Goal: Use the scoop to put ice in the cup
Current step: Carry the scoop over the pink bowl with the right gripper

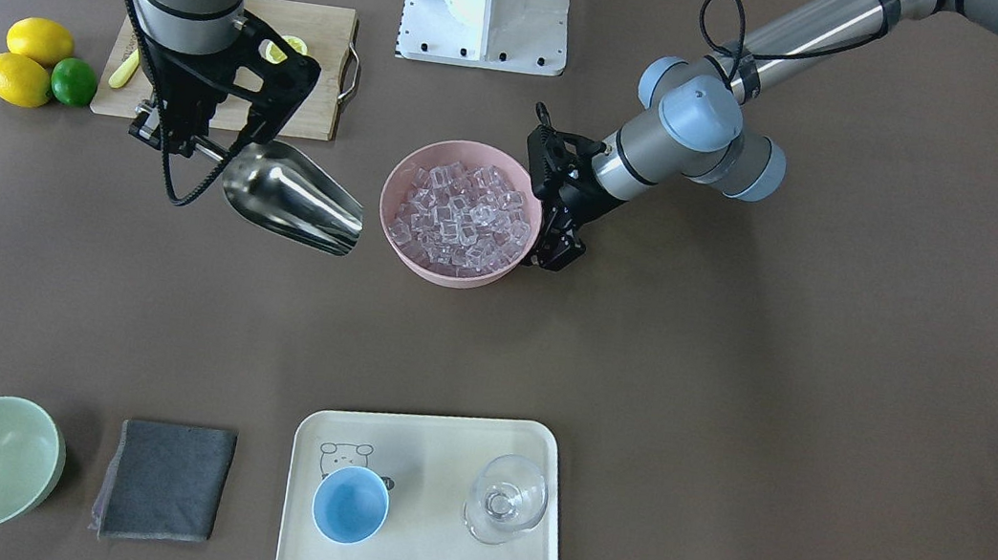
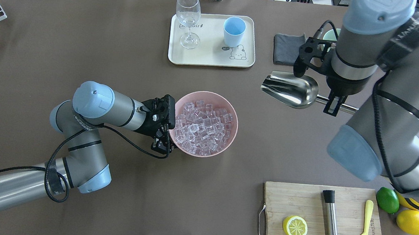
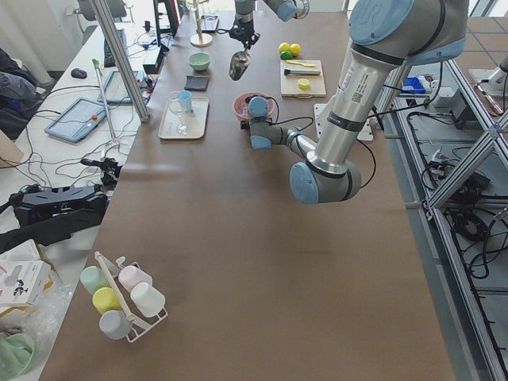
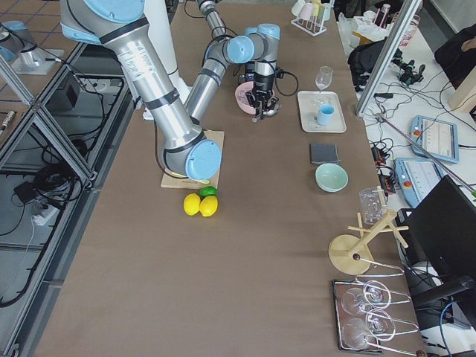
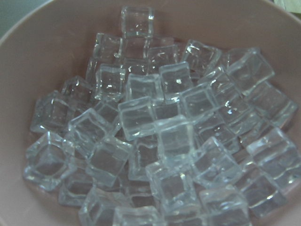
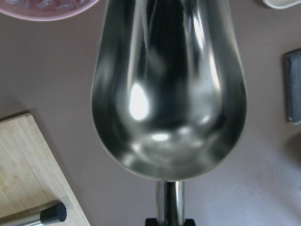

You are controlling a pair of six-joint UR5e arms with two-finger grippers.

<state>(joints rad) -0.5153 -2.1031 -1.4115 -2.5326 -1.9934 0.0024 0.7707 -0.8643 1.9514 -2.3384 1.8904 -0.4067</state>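
**A:** The right gripper (image 2: 333,102) is clamped on the handle of the scoop (image 2: 290,89), which hangs empty at the upper right of the overhead view.

**B:** And the ice (image 2: 203,126)?

**A:** All heaped in the pink bowl (image 2: 206,154), centre frame. The left gripper (image 2: 160,143) sits right at the bowl's left rim. Whether its fingers pinch that rim or hang loose, I can't tell.

**B:** So the dig is the step in hand. How is it done well?

**A:** I'd lead with the open lip, enter low at the edge of the heap and push through. Then level out so the cubes slide to the back. Those glassy cubes look slippery, and the bowl could skid if nothing steadies it.

**B:** Which way does the scoop point?

**A:** Its long axis runs almost straight across the frame, with the handle right, the mouth left and the hollow up. The bowl lies below and left of the mouth.

**B:** And the cup (image 2: 234,31)?

**A:** Upper middle, on the tray (image 2: 210,56) beside a wine glass (image 2: 188,18), with no ice in it yet.
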